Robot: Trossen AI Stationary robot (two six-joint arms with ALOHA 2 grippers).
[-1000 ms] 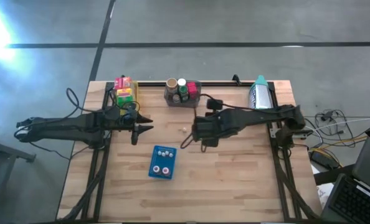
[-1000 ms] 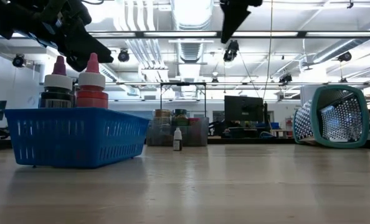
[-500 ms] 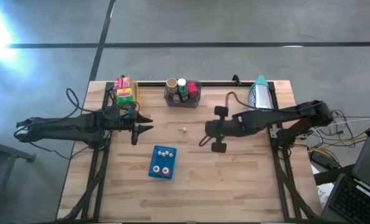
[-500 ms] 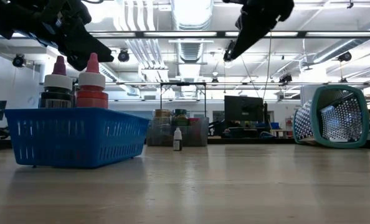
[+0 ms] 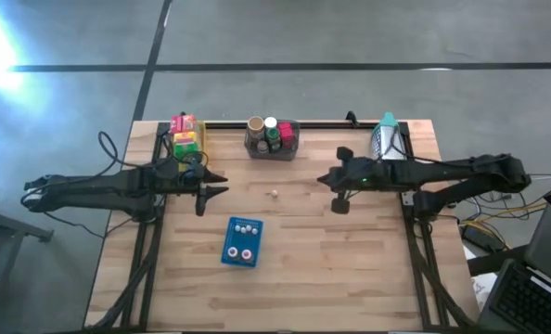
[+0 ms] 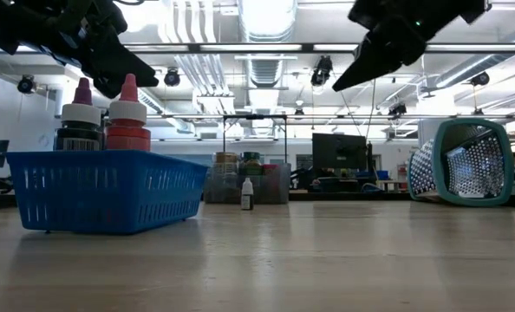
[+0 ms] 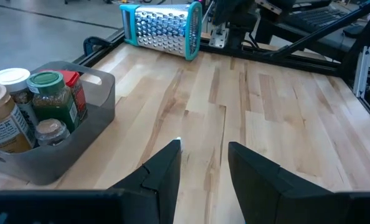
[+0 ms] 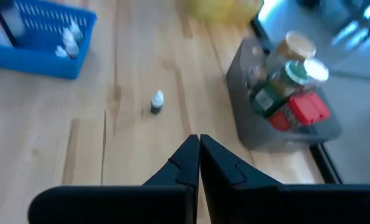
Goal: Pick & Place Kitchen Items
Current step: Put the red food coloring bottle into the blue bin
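A tiny white-capped bottle point(image 5: 274, 194) stands upright on its base on the bare wood, between the two grippers; it shows too in the low view point(image 6: 247, 193) and the right wrist view point(image 8: 156, 101). My left gripper point(image 5: 222, 186) hovers open to its left, fingers apart point(image 7: 203, 163). My right gripper point(image 5: 323, 179) hangs to its right, above the table, fingers shut and empty point(image 8: 199, 147). More items sit in the blue tray point(image 5: 242, 242), the grey bin point(image 5: 272, 137) and the yellow bin point(image 5: 185, 137).
A teal-framed metal grater point(image 5: 387, 139) lies on its side at the far right corner. The grey bin with jars stands at the far edge's middle, the yellow bin with boxes far left. The blue tray with two capped bottles point(image 6: 101, 186) sits near the middle.
My right gripper has drawn back from the table's middle toward the right edge and a little toward the far edge, with the arm folding back. The tiny bottle has kept its place on the wood.
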